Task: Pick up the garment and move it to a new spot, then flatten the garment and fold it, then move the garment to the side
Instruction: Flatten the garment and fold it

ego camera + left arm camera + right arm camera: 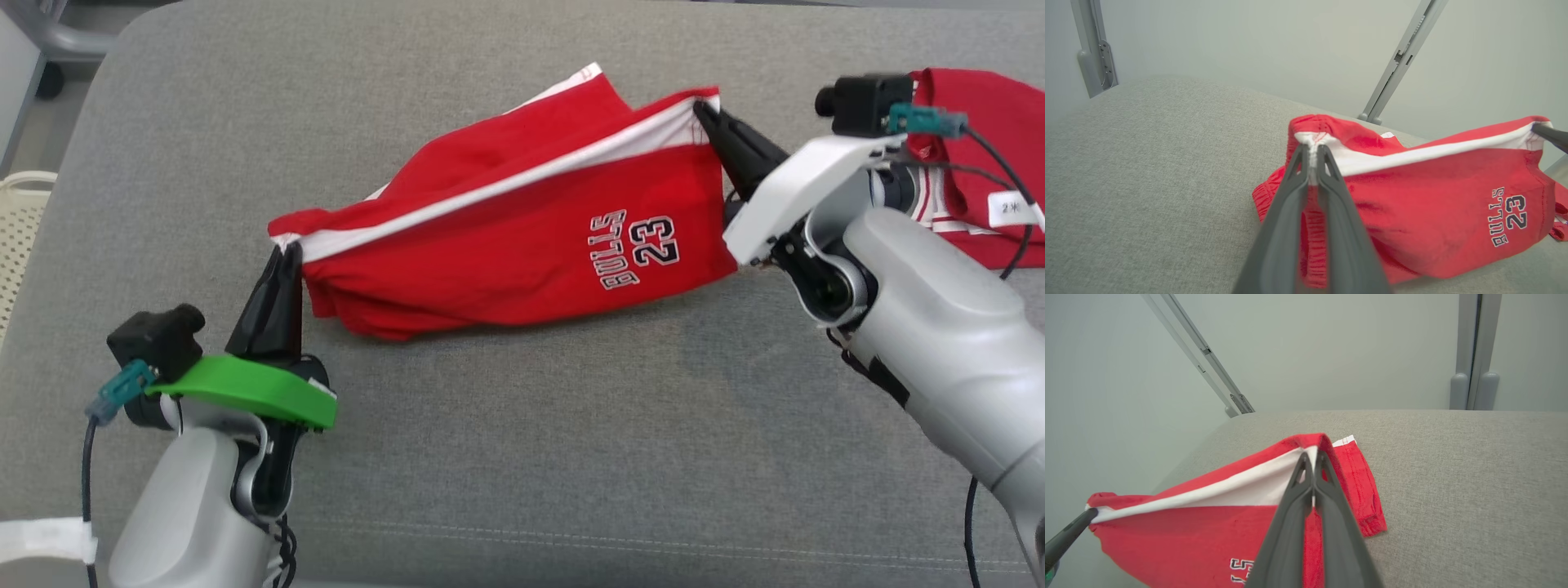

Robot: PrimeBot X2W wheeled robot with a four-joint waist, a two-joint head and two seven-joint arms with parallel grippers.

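While my left claw (286, 257) and right claw (704, 110) are each closed on one end of the white stripe, the red garment (506, 237) hangs stretched between them, its lower edge on the grey desk (522, 425). I should lower both ends together, with even tension.

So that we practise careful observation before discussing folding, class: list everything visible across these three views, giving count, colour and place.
shorts: one, red with white stripe and "BULLS 23" print, stretched across the middle of the surface
second garment: one, red, white stripes, far right
padded surface: one, grey, beneath everything
basket: one, cream, perforated, left edge
struts: two, grey, by the wall
left end effector: one, dark, green mount, shut on the shorts' left end
right end effector: one, dark, white mount, shut on the shorts' right end
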